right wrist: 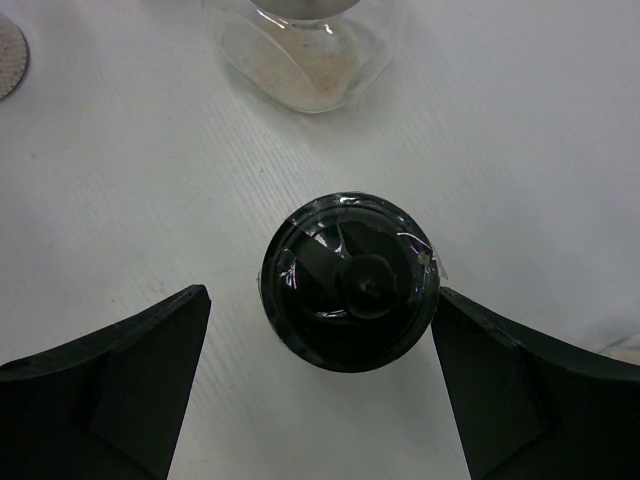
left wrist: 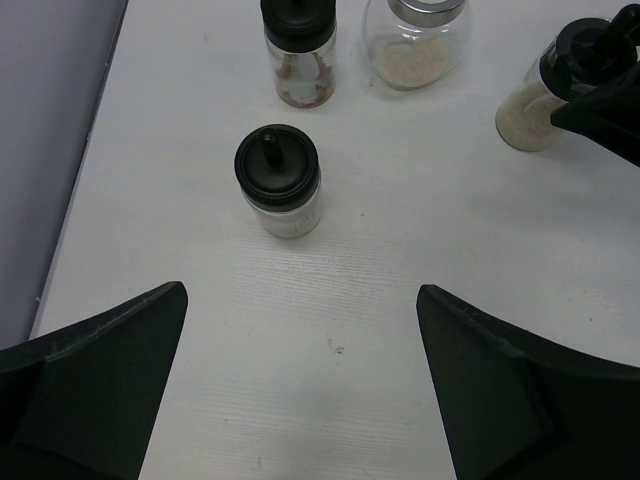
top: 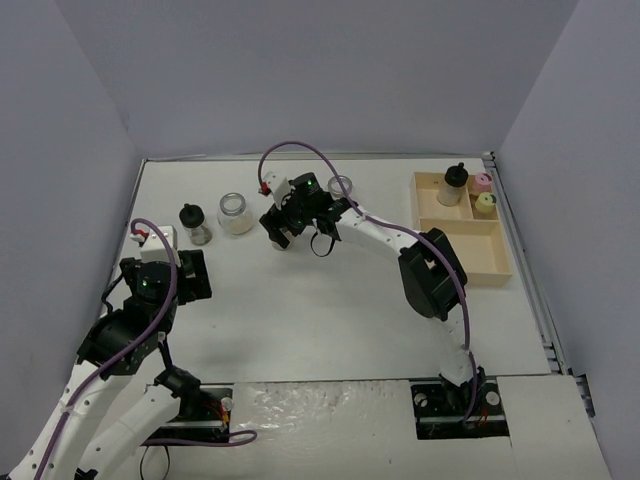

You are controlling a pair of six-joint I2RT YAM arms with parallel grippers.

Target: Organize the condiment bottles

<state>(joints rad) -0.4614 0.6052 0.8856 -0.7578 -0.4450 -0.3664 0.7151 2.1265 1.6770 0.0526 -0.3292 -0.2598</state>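
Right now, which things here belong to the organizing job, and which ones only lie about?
Belong to the job:
four black-capped jars
pink-capped jar
yellow-capped jar
two silver-rimmed jars
wooden tray, a holder, not a bottle

Only lying there:
nothing

Right arm out over mid-table, tray part-filled at the far right.
The right gripper (top: 297, 232) hangs near a silver-rimmed jar (top: 236, 213), with a black-capped jar (top: 193, 222) beside that. A second silver-rimmed jar (top: 342, 186) peeks out behind the gripper. In the wooden tray (top: 465, 255), rear compartments hold a black-capped tray jar (top: 456, 183), a pink-capped jar (top: 482, 182) and a yellow-capped jar (top: 486, 203). The left gripper (top: 190, 268) sits near the left edge.
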